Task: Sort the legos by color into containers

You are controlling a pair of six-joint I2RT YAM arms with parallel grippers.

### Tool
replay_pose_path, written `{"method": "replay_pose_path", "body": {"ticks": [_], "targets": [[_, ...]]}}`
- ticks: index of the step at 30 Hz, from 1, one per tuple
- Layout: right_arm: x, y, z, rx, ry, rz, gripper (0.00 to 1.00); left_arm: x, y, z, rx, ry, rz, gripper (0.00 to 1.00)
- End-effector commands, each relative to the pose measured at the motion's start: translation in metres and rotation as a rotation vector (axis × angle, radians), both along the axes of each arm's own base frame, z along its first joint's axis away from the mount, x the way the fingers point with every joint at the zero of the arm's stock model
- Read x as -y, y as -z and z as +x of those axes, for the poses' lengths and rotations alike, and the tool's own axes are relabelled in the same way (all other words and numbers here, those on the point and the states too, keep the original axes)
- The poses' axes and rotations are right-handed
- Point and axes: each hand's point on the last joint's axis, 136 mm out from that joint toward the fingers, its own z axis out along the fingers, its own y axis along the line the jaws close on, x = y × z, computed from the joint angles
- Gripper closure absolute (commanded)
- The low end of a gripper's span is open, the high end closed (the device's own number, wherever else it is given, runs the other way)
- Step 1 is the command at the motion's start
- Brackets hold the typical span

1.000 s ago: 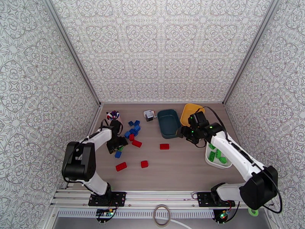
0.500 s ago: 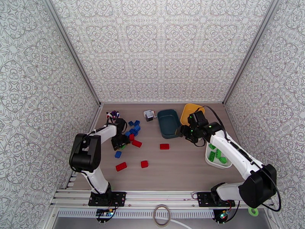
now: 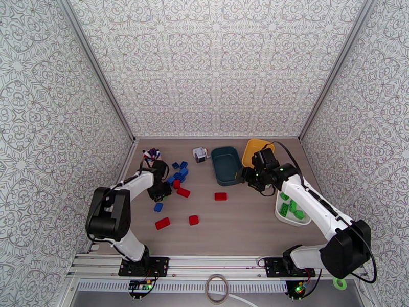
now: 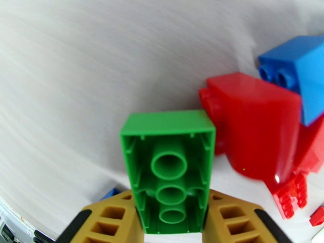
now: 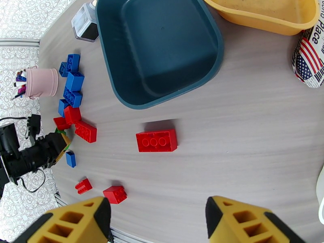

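At the left, the left gripper [image 4: 172, 209] is clamped on a green brick [image 4: 168, 138], gripping only its near end, and the brick sits right against a red wedge brick [image 4: 255, 126]. A lift could drag that neighbour along or let the green brick pivot loose. The white tub [image 3: 295, 223] holding green bricks is well apart at the far right, so a long carry risks a drop. The right gripper [image 5: 158, 209], jaws apart and empty, hovers near the teal tub [image 5: 162, 45] and could block that path.

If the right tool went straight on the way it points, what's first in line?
Likely the red brick, centred ahead of the right tool; the teal tub lies beyond. Depth unclear.
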Motion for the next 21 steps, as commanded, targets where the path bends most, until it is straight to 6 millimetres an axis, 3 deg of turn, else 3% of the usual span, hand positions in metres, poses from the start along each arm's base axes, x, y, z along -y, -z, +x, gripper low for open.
{"method": "replay_pose_path", "body": {"ticks": [1,7,10,14,16,21], "targets": [[-0.005,-0.01,0.002,0.022,0.0,0.024,0.34,0.004,-0.011,-0.008,0.03,0.002,-0.027,0.64],[-0.011,-0.018,-0.003,0.027,-0.011,0.075,0.31,0.018,-0.043,-0.027,0.104,0.033,-0.086,0.68],[-0.025,-0.021,-0.005,0.007,-0.033,0.157,0.29,0.039,-0.071,-0.027,0.205,0.111,-0.159,0.67],[-0.055,-0.031,-0.005,-0.017,-0.083,0.28,0.28,0.1,-0.118,-0.023,0.392,0.354,-0.322,0.66],[-0.075,-0.039,-0.003,-0.024,-0.114,0.349,0.28,0.144,-0.145,-0.028,0.471,0.505,-0.434,0.64],[-0.115,-0.062,-0.002,-0.045,-0.169,0.524,0.29,0.211,-0.179,-0.037,0.557,0.708,-0.507,0.67]]}}
